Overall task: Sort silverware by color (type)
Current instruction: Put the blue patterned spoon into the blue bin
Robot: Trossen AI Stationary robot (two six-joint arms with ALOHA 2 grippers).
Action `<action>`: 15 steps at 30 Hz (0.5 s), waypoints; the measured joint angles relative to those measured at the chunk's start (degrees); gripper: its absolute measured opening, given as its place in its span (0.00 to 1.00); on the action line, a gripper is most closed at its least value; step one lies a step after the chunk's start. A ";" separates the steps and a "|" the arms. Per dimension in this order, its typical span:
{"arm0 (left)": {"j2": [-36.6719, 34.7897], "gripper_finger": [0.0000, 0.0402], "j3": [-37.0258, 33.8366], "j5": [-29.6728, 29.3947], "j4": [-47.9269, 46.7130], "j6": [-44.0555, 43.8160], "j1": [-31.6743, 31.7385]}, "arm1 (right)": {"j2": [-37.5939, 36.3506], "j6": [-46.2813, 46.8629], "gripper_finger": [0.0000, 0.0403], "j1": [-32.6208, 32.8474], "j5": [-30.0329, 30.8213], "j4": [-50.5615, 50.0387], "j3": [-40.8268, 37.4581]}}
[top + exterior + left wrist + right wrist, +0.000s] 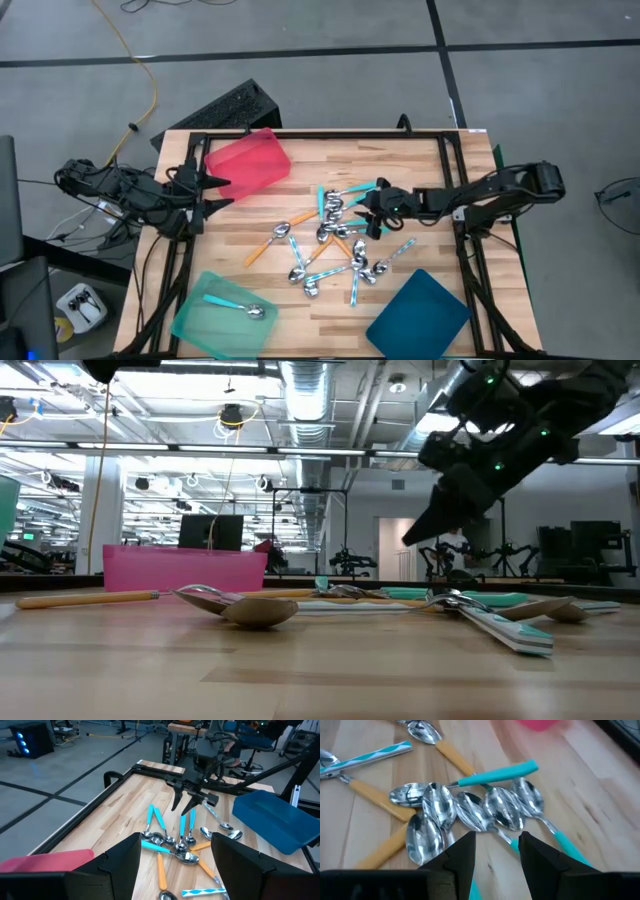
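The right gripper [372, 205] hangs over the spoon pile [345, 240] near the middle of the butcher-block table [420, 165], its two dark fingers [462, 852] parted with nothing between them — in the right wrist view they frame a cluster of shiny bowls, and a turquoise-handled spoon [497, 774] lies across just beyond. In the low view the gripper is clearly off the wood, tips pointing down above the heap.

The pile is a tangle of orange, turquoise and pale-blue patterned handles, bowls overlapping; one orange-handled spoon [268, 245] lies at the pile's nine o'clock edge.

Seen from above, the red tray [250, 162] sits at about ten o'clock, the mint-green tray [200, 320] at seven o'clock with one turquoise spoon [236, 305] already in it, and the dark-blue tray [420, 315] at five o'clock.

The left gripper [215, 192] waits at the table's nine o'clock edge beside the red tray, fingers spread, holding nothing.
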 joint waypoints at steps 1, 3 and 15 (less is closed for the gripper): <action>0.16 0.56 0.00 -0.04 0.01 0.00 0.00 | 1.05 0.51 0.44 0.00 -0.05 -0.23 0.53; 0.32 0.56 0.00 -0.02 -0.40 0.00 0.01 | 2.81 2.06 0.46 0.36 -0.93 -0.50 1.68; 2.07 0.56 -0.02 -0.02 -1.21 0.20 0.00 | 6.11 3.13 0.56 13.97 -1.98 -0.69 10.29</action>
